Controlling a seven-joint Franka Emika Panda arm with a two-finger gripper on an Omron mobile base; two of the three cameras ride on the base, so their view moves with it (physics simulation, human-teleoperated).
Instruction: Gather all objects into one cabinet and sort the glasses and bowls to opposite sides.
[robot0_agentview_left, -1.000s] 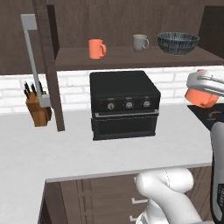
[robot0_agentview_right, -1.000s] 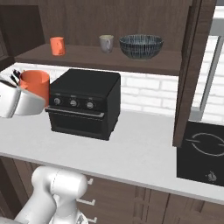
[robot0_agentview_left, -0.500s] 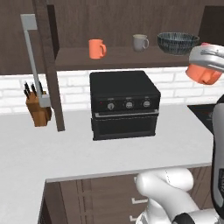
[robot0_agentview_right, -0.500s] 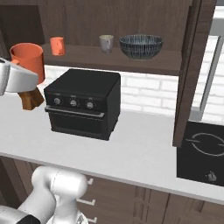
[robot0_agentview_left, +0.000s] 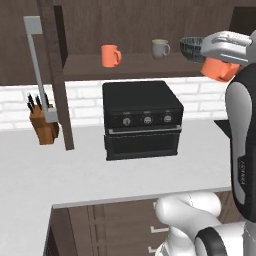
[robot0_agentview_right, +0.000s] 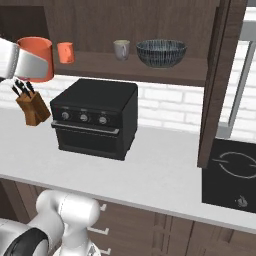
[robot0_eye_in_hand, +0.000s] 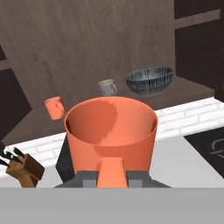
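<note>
Bare shelf (robot0_agentview_right: 95, 67) stretch between orange mug (robot0_agentview_right: 65, 52) and grey-beige mug (robot0_agentview_right: 121, 49); bowl (robot0_agentview_right: 161, 52) rightward.

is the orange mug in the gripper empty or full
Empty: the hand view looks into the held mug and shows only bare orange inside.

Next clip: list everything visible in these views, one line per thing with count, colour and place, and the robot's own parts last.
orange mug on the shelf: 1, bright orange, left part of the cabinet shelf.
held orange mug: 1, bright orange, in the end effector, raised to about shelf height.
grey-beige mug: 1, grey-beige, mid shelf, left of the bowl.
bowl: 1, dark blue-grey with pale pattern, right part of the shelf.
cabinet: 1, dark brown wood, open, grey bar handles.
countertop oven: 1, black, on the counter.
knife block: 1, brown, counter left of the oven.
cooktop: 1, black, counter at right.
counter: 1, light grey.
end effector: 1, shut on the held orange mug.
</note>
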